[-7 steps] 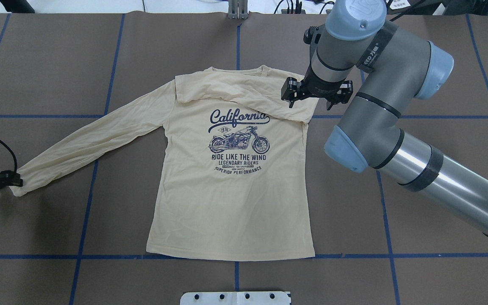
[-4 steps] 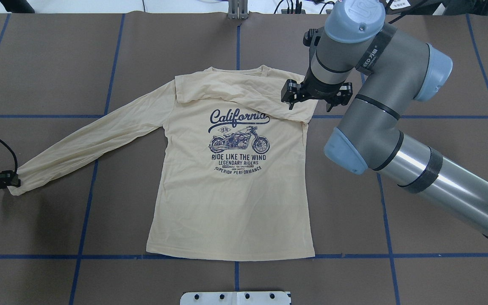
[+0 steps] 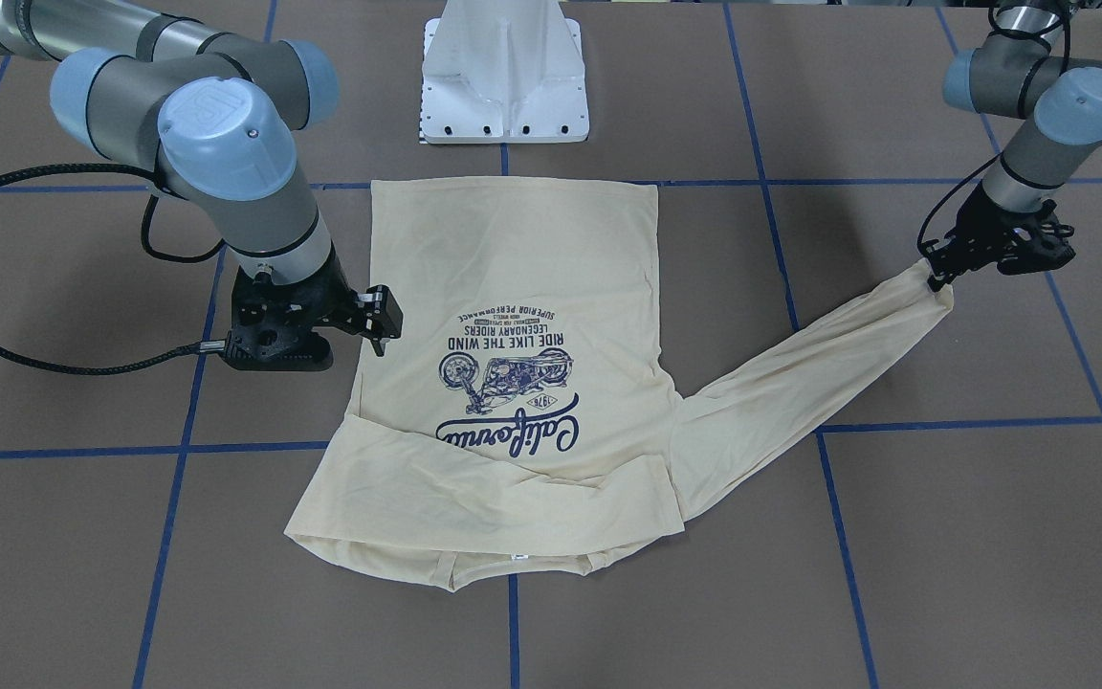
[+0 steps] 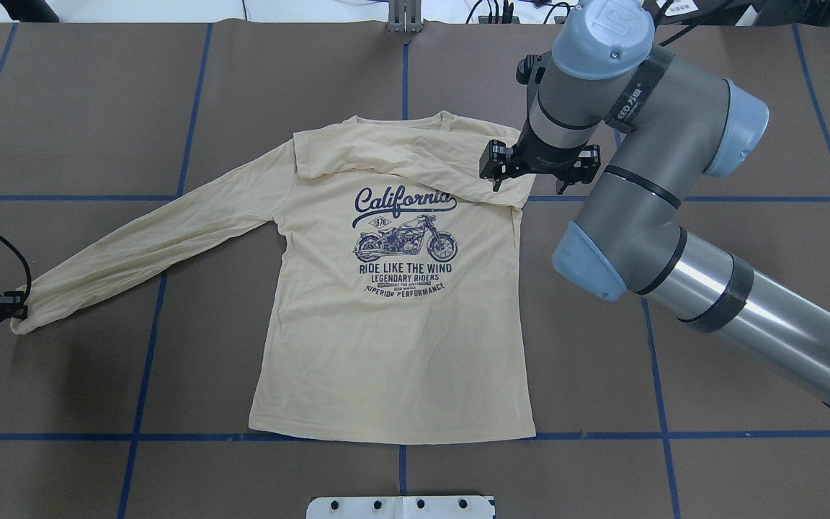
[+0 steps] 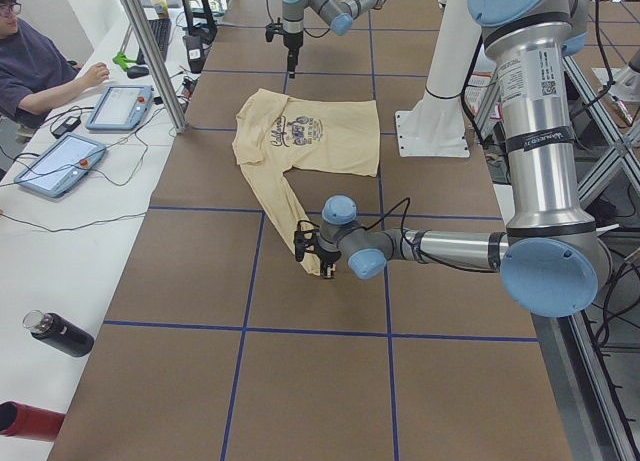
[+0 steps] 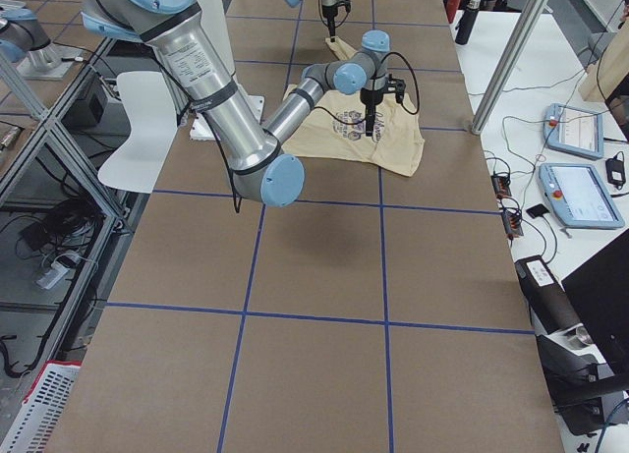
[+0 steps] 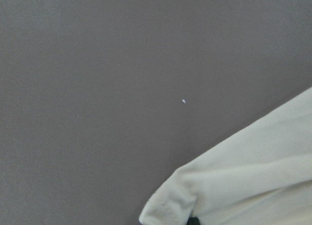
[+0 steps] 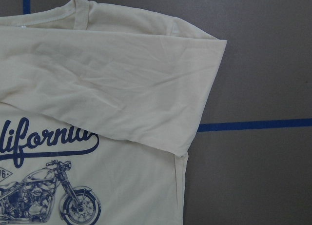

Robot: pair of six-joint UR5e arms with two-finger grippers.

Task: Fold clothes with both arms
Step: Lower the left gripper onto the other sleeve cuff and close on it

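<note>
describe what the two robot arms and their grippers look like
Both the left arm and right arm are grey and silver tubes with light blue joint caps. The right arm shows a UR logo on one cap, a black band with white lettering and a black braided cable at its wrist. The left gripper and right gripper are black, two-fingered.

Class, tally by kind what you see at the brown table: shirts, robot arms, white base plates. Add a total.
Shirt: 1
Robot arms: 2
White base plate: 1
Total: 4
</note>
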